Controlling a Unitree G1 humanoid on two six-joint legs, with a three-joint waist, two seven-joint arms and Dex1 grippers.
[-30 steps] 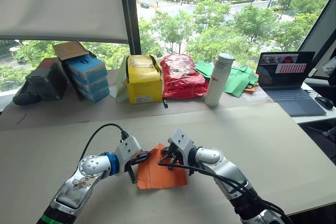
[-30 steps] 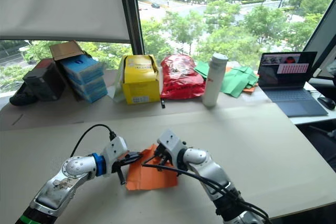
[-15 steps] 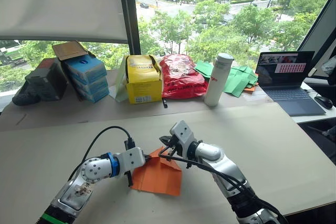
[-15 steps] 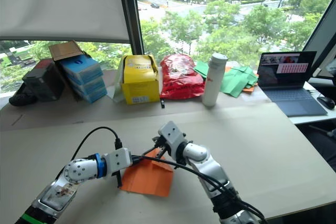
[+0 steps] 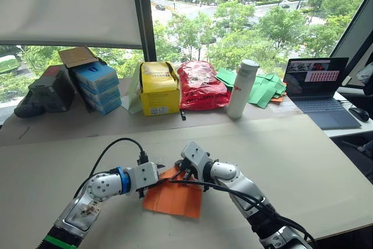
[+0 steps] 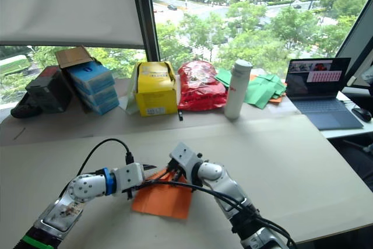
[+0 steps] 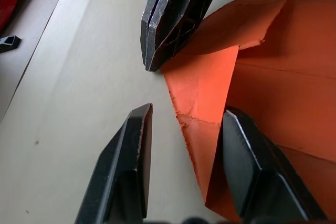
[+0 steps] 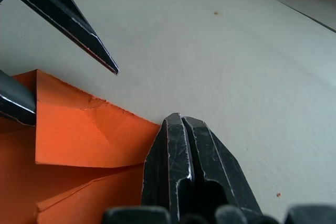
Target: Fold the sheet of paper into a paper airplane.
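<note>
One sheet of paper [image 5: 173, 196], two grippers

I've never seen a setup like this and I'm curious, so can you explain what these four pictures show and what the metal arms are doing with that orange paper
They come from a humanoid robot folding an orange sheet of paper on a pale table. Two pictures look down from cameras in its head. The other two come from cameras on each wrist, looking along the black fingers. The left gripper is open, one finger resting on the paper's edge. The right gripper is shut, its tip at the folded corner. Behind stand a yellow box, red bag, white bottle and laptop.
</note>
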